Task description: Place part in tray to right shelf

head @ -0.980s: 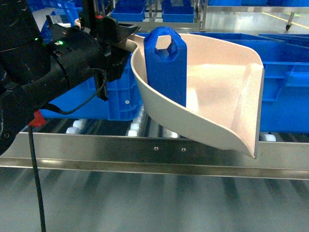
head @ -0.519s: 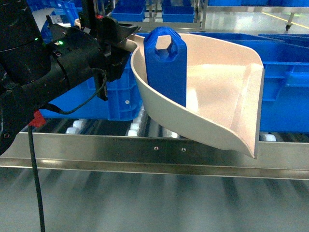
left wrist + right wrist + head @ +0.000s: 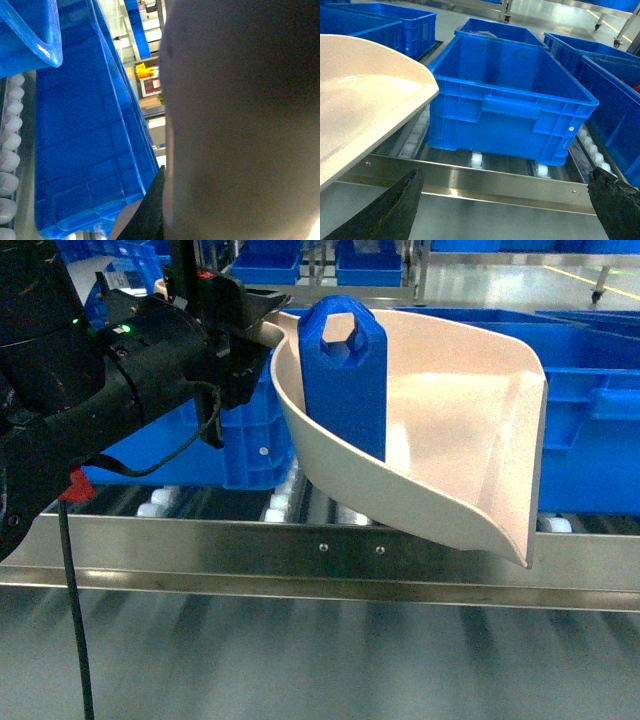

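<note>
- The part (image 3: 347, 375) stands upright in the upper centre of the head view, its long axis close to vertical, the narrowed tab with the hexagonal hole pointing up and the box-shaped body down against the rear wall of the tray (image 3: 450, 440).
- The tray is held in the air, tilted, with its wide flat lip pointing to the lower right of the frame and its handle end running to the upper left; its long axis slants from upper left to lower right.
- My left tool (image 3: 235, 310) is closed on the tray's handle at the upper left of the head view; in the left wrist view the pale tray (image 3: 240, 120) fills most of the frame.
- My right tool (image 3: 505, 200) is spread wide with nothing between its dark fingertips (image 3: 395, 207), low in its own view.
- Below the tray lies the right shelf (image 3: 320, 550) with its shiny front rail and white rollers.
- Blue crates (image 3: 505, 95) sit on those rollers behind the tray.
- Against the earlier frames, I see no change in part, tray or arm.
</note>
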Motion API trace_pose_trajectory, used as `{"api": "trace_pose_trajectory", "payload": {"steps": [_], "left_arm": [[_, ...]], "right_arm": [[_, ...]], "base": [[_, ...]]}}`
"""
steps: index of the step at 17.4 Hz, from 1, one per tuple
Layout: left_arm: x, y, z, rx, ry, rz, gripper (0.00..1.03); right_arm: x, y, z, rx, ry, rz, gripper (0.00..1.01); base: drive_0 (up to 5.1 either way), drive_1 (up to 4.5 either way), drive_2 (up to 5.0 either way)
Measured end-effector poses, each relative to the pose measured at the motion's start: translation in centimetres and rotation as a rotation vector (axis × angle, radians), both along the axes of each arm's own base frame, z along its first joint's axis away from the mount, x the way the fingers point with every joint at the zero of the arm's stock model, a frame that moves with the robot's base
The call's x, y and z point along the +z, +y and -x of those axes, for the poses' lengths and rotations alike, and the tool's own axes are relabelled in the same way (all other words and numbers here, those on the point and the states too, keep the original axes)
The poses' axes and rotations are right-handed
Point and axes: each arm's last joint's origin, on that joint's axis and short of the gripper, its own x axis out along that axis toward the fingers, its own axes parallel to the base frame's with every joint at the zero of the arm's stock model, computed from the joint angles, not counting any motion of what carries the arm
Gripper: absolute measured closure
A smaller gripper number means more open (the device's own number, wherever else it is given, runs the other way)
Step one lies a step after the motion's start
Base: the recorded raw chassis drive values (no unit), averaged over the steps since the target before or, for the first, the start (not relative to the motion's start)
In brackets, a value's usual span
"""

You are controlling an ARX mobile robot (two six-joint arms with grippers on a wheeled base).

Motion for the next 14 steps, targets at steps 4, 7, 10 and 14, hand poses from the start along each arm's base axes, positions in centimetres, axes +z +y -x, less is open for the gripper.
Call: {"api": "trace_pose_trajectory", "payload": {"steps": [4, 7, 10, 14], "left_arm": [[0.00, 0.00, 0.00, 0.000, 0.000, 0.000, 0.88], [0.00, 0.00, 0.00, 0.000, 0.000, 0.000, 0.88], [0.00, 0.00, 0.00, 0.000, 0.000, 0.000, 0.88], [0.00, 0.00, 0.00, 0.000, 0.000, 0.000, 0.88]], "right_arm": [[0.00, 0.00, 0.00, 0.000, 0.000, 0.000, 0.03], [0.00, 0.00, 0.00, 0.000, 0.000, 0.000, 0.03], [0.00, 0.00, 0.00, 0.000, 0.000, 0.000, 0.03], [0.00, 0.00, 0.00, 0.000, 0.000, 0.000, 0.03]], "base": [[0.0, 0.00, 0.0], [0.0, 0.00, 0.0], [0.0, 0.00, 0.0], [0.0, 0.00, 0.0]]}}
